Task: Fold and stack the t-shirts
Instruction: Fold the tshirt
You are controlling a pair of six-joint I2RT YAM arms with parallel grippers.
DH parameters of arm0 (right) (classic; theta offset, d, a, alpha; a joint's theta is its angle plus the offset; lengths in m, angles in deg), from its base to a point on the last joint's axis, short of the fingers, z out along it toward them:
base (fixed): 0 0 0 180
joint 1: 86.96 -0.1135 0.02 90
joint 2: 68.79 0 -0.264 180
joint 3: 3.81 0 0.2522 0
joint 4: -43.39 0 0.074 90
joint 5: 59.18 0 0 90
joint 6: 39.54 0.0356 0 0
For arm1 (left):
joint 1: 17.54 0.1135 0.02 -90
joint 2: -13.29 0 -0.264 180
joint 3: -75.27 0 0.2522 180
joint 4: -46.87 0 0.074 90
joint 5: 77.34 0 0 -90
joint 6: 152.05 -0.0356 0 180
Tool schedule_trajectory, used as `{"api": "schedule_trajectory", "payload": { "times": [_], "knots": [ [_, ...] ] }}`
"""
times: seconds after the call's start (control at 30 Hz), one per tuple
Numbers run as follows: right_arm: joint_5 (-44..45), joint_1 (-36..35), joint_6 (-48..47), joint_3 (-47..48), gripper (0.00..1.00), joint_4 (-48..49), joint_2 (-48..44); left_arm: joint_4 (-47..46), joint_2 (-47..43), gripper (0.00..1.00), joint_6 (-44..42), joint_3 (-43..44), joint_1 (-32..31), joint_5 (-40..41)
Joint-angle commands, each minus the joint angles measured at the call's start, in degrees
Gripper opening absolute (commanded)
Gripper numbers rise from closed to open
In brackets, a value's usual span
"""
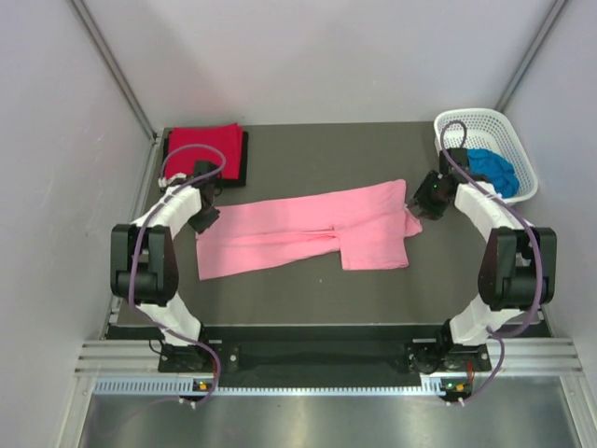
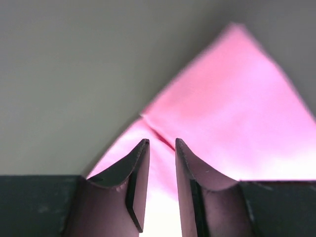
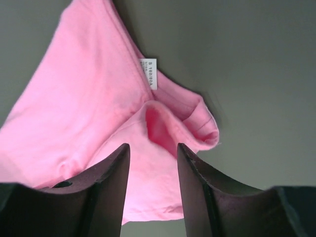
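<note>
The pink t-shirt (image 1: 308, 233) lies flat across the middle of the table as a long folded band, with a sleeve flap at its right front. My left gripper (image 1: 207, 221) hovers over its left end. In the left wrist view the gripper (image 2: 162, 140) is open by a narrow gap, and the pink cloth (image 2: 232, 108) shows through it. My right gripper (image 1: 417, 201) is over the shirt's right end. There its jaws (image 3: 153, 145) are open above a rumpled hem (image 3: 197, 128) and a white label (image 3: 148, 73). A red t-shirt (image 1: 201, 142) lies folded on a black one (image 1: 244, 159) at the back left.
A white lattice basket (image 1: 508, 131) stands at the back right corner with a bright blue t-shirt (image 1: 492, 170) in it, close to my right arm. Grey walls close in the table on the left, right and back.
</note>
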Motion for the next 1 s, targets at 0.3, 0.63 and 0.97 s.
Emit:
{"api": "schedule_trajectory", "payload": {
  "times": [0.3, 0.63, 0.97],
  "knots": [
    [-1.11, -2.3, 5.16, -15.82, 0.49, -1.57, -14.59, -23.41, -24.08, 0.45, -22.25, -16.54, -3.75, -36.65],
    [0.82, -5.64, 12.81, -26.3, 0.5, 0.72, -20.92, -24.3, -24.62, 0.44, -23.21, -19.18, -3.75, -45.02],
    [0.82, -6.08, 15.63, -29.91, 0.49, 4.94, -19.08, -25.79, -24.53, 0.43, -22.42, -23.13, -3.57, -44.84]
  ]
}}
